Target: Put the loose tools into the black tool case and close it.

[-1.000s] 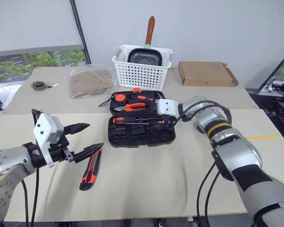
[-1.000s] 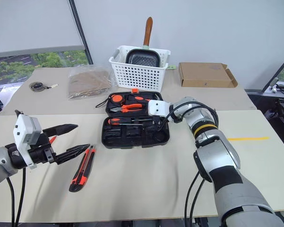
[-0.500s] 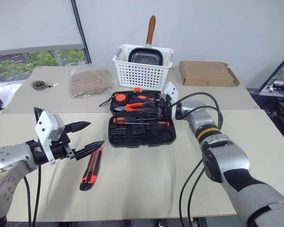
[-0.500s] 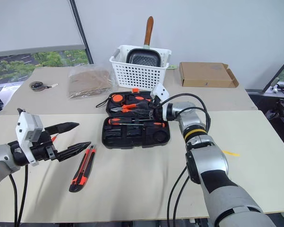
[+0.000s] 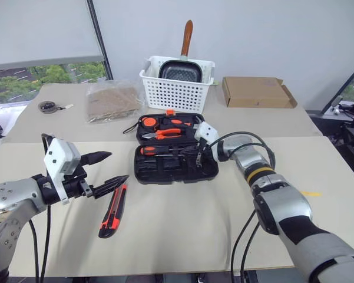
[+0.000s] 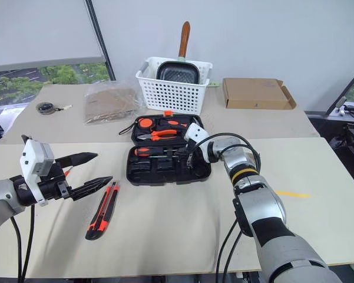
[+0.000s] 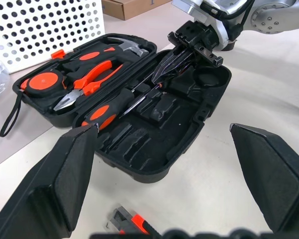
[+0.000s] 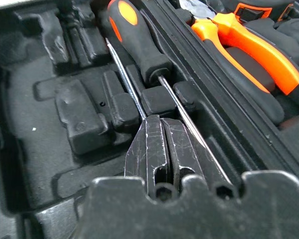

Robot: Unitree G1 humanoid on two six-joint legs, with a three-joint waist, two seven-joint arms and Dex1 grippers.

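An orange-and-black utility knife (image 5: 113,211) lies on the beige desk (image 5: 182,230) just below the left hand (image 5: 105,173), which is spread wide and empty, likely poised to pick it up. Farther off, the right hand (image 7: 170,63), clenched on nothing, presses into the open black plastic tool case (image 5: 175,164) beside a black-and-orange-handled screwdriver (image 8: 139,47), probably seating it

- No text, labels, brand names or numbers that I can actually read anywhere in these shots.
- The cardboard box (image 5: 257,92) at the back of the bench has a tiny dark mark on its lid, way too small to make out.
- The open case (image 5: 175,161) and the tools in it show plain black and orange plastic, no lettering.
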